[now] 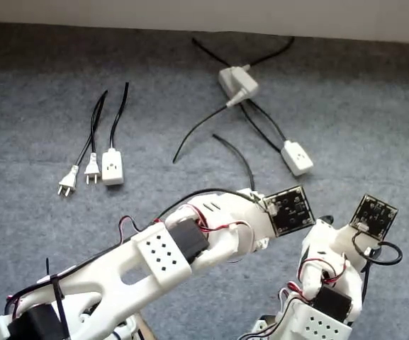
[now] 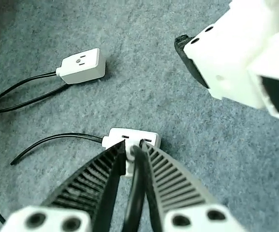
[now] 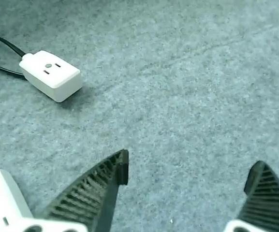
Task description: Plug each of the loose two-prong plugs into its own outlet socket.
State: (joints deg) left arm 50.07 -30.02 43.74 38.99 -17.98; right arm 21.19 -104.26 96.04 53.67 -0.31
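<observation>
Two plugs (image 1: 91,170) are left loose — a cord (image 2: 135,193) is pinched by the left gripper (image 2: 133,150) over a socket (image 2: 132,134), the right gripper (image 3: 190,169) spread empty.

At nine o'clock two loose plugs (image 1: 91,172) lie beside a white socket (image 1: 113,165); at twelve, a filled socket (image 1: 236,81); at two, a bare socket (image 1: 297,157).

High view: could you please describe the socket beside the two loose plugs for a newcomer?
On the grey carpet, three black cords run down the picture's left side. The socket ends the rightmost one: a blocky white box, whereas its neighbours, the plugs, are slim and pronged.
</observation>
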